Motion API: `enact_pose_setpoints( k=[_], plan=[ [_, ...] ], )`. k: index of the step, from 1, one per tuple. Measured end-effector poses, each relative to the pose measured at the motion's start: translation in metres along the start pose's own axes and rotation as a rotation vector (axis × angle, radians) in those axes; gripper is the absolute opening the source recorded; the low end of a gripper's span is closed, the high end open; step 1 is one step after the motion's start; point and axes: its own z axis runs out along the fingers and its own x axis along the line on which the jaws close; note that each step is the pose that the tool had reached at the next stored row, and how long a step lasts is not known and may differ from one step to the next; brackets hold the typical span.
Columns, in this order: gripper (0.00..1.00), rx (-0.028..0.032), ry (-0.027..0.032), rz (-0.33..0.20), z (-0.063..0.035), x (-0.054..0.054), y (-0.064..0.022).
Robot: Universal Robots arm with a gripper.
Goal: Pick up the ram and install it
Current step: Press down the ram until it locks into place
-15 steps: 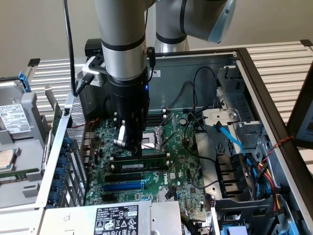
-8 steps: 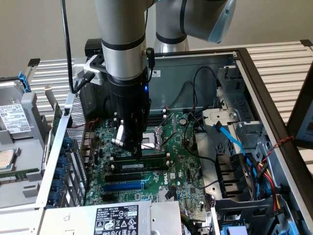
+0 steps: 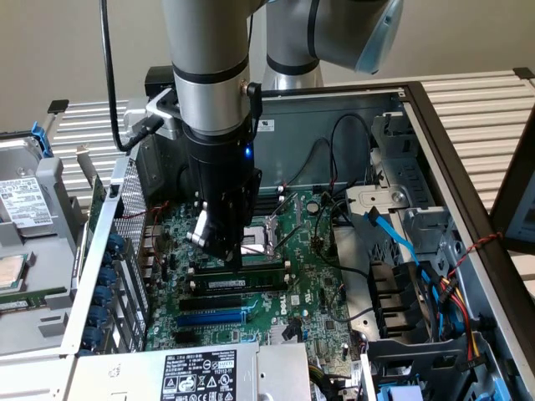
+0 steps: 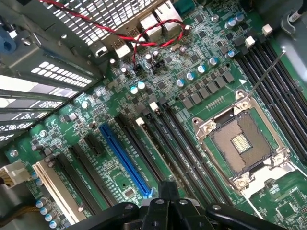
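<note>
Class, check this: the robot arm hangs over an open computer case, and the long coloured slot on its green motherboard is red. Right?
Not quite. The arm does hang over the open computer case, but the long coloured slot on the green motherboard is blue, not red. The wrist view shows it.

A slatted white tabletop (image 3: 493, 109) was seen beneath an opened computer case (image 3: 418, 109); a removed drive bracket (image 3: 25, 242) was laid alongside.

No text reads clearly: the white-and-black printed label (image 3: 199, 372) on the grey metal power-supply box (image 3: 276, 368) carries certification marks, its lettering illegible.
</note>
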Motion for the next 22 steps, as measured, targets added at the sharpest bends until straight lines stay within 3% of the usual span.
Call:
enact_pose_setpoints(
  k=[22],
  plan=[
    [0.11,-0.0073,0.0119,0.334,-0.0023,0.0001,-0.0001]
  ],
)
